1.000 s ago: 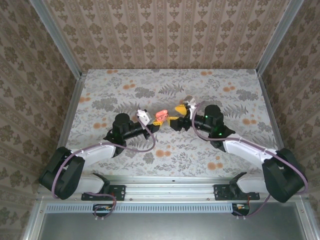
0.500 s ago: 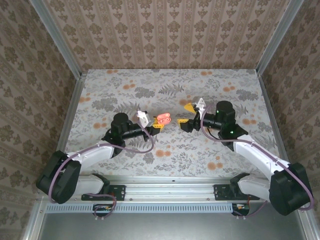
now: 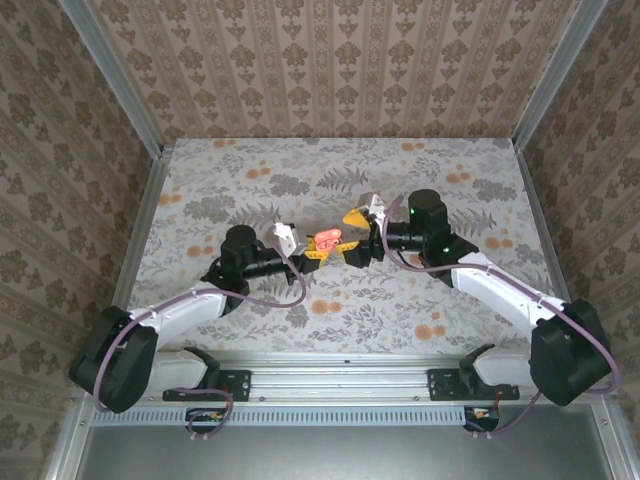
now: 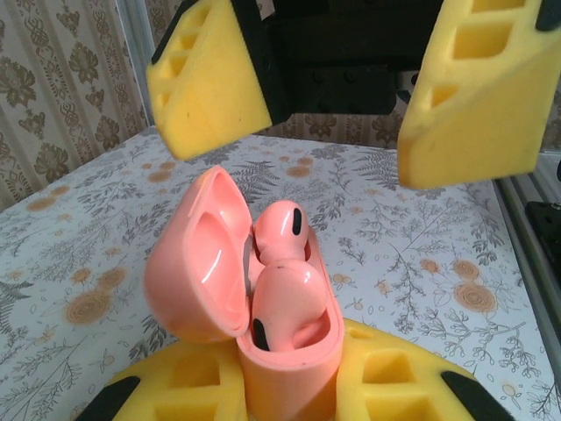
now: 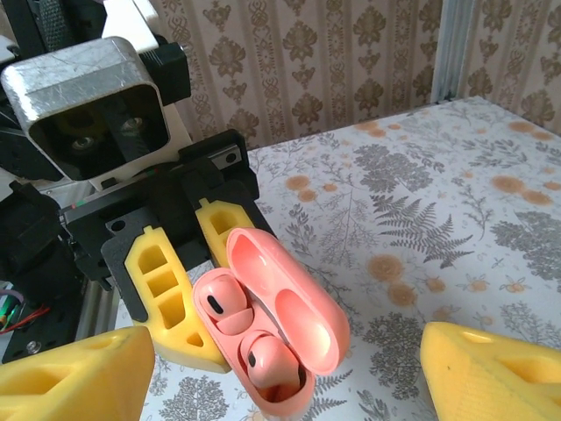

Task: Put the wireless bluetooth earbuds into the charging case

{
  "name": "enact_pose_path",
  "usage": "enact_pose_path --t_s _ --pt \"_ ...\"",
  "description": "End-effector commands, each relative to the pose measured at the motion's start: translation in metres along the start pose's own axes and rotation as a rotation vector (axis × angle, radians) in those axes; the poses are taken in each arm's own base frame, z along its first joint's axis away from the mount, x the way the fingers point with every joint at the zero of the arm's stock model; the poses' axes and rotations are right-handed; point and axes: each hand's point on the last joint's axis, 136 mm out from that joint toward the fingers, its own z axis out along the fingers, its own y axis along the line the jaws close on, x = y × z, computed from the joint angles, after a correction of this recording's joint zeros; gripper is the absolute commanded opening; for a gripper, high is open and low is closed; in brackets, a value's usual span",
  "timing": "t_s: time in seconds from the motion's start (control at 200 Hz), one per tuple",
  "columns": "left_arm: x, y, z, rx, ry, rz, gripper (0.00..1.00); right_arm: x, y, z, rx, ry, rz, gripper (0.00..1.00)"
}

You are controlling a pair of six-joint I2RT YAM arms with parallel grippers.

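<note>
A coral-pink charging case (image 4: 294,360) stands upright with its lid (image 4: 197,263) swung open, and my left gripper (image 4: 289,390) is shut on its lower body. Two coral-pink earbuds sit in its wells, one at the back (image 4: 282,230) and one at the front (image 4: 287,309), which rides a little high. In the right wrist view the case (image 5: 302,399) and both buds (image 5: 223,307) (image 5: 267,360) lie between my right gripper's yellow fingers (image 5: 74,377). My right gripper (image 3: 352,236) is open and hovers just off the case (image 3: 325,241), touching nothing. The buds are in view.
The floral-patterned table (image 3: 420,300) spreads around both arms. Patterned walls and metal frame rails (image 3: 150,200) close in the sides and back. The two grippers meet over the middle of the table, well off its edges.
My right gripper drew back to the right half a second ago and has now returned close to the case, still open. The left gripper has kept the case almost still.
</note>
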Motion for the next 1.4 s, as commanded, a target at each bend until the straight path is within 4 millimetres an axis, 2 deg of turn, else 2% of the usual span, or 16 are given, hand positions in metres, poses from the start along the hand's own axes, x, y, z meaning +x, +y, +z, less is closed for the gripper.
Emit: enact_pose_path --t_s 0.0,0.59,0.6,0.64,0.95,1.125,1.325,1.36,1.37,1.395 --pt "-0.017 -0.006 0.001 0.035 -0.027 0.034 0.14 -0.013 -0.004 0.006 0.004 -0.026 0.009 0.81" --pt "-0.017 -0.005 0.0 0.015 -0.022 0.041 0.15 -0.015 -0.007 0.023 -0.017 -0.02 0.025 0.8" --pt "-0.017 -0.005 0.0 0.015 -0.023 0.041 0.14 -0.008 -0.009 0.027 -0.018 -0.003 0.039 0.8" --pt "-0.017 -0.005 0.0 0.017 -0.022 0.04 0.15 -0.003 -0.011 0.029 -0.018 0.007 0.047 0.79" --pt "-0.02 -0.007 -0.001 0.015 -0.028 0.048 0.15 0.013 -0.015 0.034 -0.001 0.047 0.061 0.78" --pt "-0.02 -0.007 -0.001 0.014 -0.027 0.05 0.15 0.025 -0.01 0.04 -0.009 0.105 0.047 0.78" --pt "-0.018 -0.007 -0.001 0.015 -0.023 0.044 0.14 0.01 -0.008 0.029 0.008 0.057 -0.014 0.79" --pt "-0.018 -0.007 -0.001 0.014 -0.023 0.044 0.15 0.013 -0.01 0.028 0.012 0.055 -0.013 0.79" --pt "-0.018 -0.007 -0.001 0.015 -0.024 0.045 0.15 0.004 -0.008 0.023 0.017 0.034 -0.031 0.79" --pt "-0.018 -0.007 -0.001 0.015 -0.023 0.044 0.15 -0.002 -0.007 0.019 0.02 0.017 -0.043 0.8"
